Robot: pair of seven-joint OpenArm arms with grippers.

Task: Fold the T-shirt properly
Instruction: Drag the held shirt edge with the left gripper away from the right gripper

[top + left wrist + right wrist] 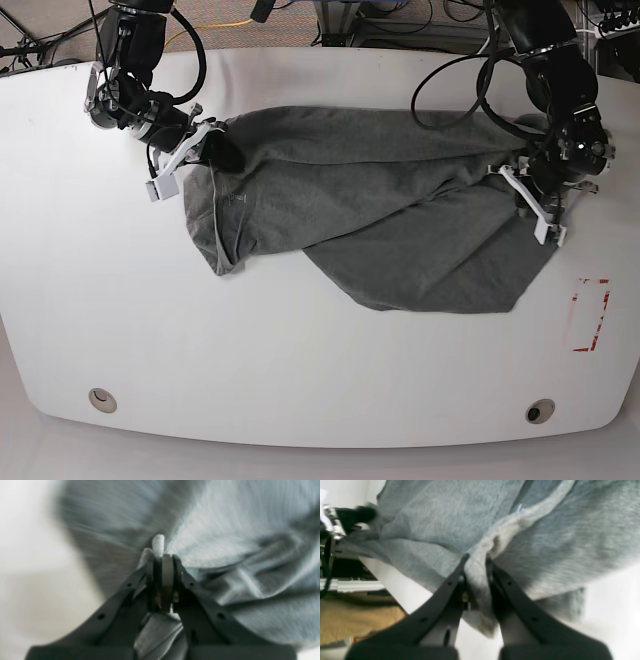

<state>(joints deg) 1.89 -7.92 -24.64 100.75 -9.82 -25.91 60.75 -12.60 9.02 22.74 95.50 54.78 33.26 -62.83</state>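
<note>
The heather-grey T-shirt (370, 215) lies stretched and wrinkled across the middle of the white table (300, 370). My left gripper (520, 172) on the base view's right is shut on the shirt's right edge; in the left wrist view (163, 557) a small fold of cloth (158, 542) sticks out past the closed fingertips. My right gripper (212, 148) on the base view's left is shut on the shirt's left edge; in the right wrist view (476, 560) a bunched fold of the T-shirt (480, 580) fills the gap between its fingers.
A red rectangular mark (590, 315) is on the table at the right. Two round holes (100, 399) (540, 411) sit near the front edge. Cables and equipment (400, 12) lie behind the table's far edge.
</note>
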